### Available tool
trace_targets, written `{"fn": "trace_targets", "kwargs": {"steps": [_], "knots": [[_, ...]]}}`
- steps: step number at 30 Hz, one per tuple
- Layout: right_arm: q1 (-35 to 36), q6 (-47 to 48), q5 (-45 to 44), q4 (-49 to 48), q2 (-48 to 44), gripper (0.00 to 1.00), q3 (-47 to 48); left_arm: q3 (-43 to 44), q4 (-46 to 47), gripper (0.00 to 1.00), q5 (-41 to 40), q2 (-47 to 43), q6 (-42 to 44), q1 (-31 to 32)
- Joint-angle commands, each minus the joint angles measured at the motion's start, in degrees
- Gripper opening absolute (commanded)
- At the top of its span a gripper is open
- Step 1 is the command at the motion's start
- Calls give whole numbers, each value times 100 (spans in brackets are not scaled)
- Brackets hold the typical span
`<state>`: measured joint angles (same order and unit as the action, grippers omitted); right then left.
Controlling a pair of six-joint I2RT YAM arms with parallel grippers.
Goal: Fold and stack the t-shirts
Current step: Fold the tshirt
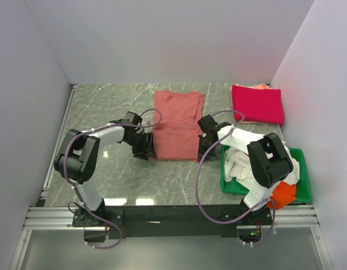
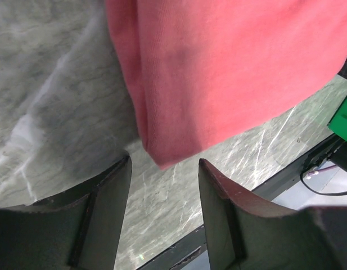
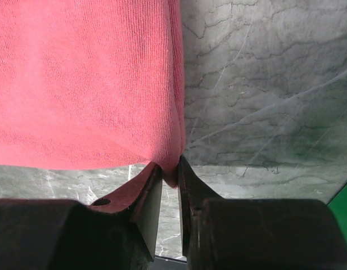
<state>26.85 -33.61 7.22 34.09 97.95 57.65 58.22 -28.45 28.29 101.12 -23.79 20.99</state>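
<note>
1. Large dusty salmon-red cloth t-shirt (image 1: 176, 126) (image 2: 229, 73) (image 3: 83, 84): laid flat as a long rectangle at the middle of the grey-green marbled tabletop (image 1: 103, 107), its short edges far and near. Both near corners are attended by the grippers.
2. Left gripper (image 1: 146, 149) (image 2: 162, 208): set at the near left corner of the salmon-red shirt. The jaws are held apart. In the left wrist view the corner is seen just ahead of the gap, ungripped, with bare tabletop showing between the fingers (image 2: 103, 214).
3. Right gripper (image 1: 202, 151) (image 3: 170, 180): set at the near right corner. The jaws are pressed together on a pinch of the shirt's corner, as seen in the right wrist view.
4. Bright crimson-pink folded t-shirt (image 1: 257, 104): placed at the far right of the tabletop, well apart from the salmon-red shirt. A paler edge is seen beneath it; which garment that is cannot be told.
5. Green plastic tray (image 1: 304, 188) (image 2: 345, 121): stationed at the near right edge. Crumpled white cloth (image 1: 236, 163) and orange cloth (image 1: 284, 195) are held in it. Much of the contents is hidden by the right arm's black elbow (image 1: 269, 160), which overhangs the tray.
6. Purple cables (image 1: 200, 185): looped beside each arm, the right one crossing the tabletop between the salmon-red shirt and the tray.
</note>
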Motion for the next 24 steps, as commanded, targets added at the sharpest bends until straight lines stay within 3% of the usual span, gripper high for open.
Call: {"fn": "trace_targets", "kwargs": {"steps": [1,12,15,17,20,21,22,24], "knots": [[-13,-67,51,-42,-206,24,-61,85,59,57,-69,171,-20,63],[-13,-164,60,-139,-285,24,-184,120,-143,47,-509,347,-20,238],[-13,-199,60,-165,-329,24,-236,94,-117,38,-544,408,-3,274],[-31,-216,60,-192,-364,23,-272,67,-73,26,-536,452,15,274],[-22,-217,42,-166,-426,16,-280,67,-29,7,-579,444,24,274],[-22,-208,34,-157,-452,8,-263,84,-47,0,-632,417,24,274],[-13,-190,7,-96,-470,2,-245,111,-47,0,-676,391,15,274],[-22,-173,-37,-25,-522,0,-228,198,-161,0,-851,224,32,274]]}}
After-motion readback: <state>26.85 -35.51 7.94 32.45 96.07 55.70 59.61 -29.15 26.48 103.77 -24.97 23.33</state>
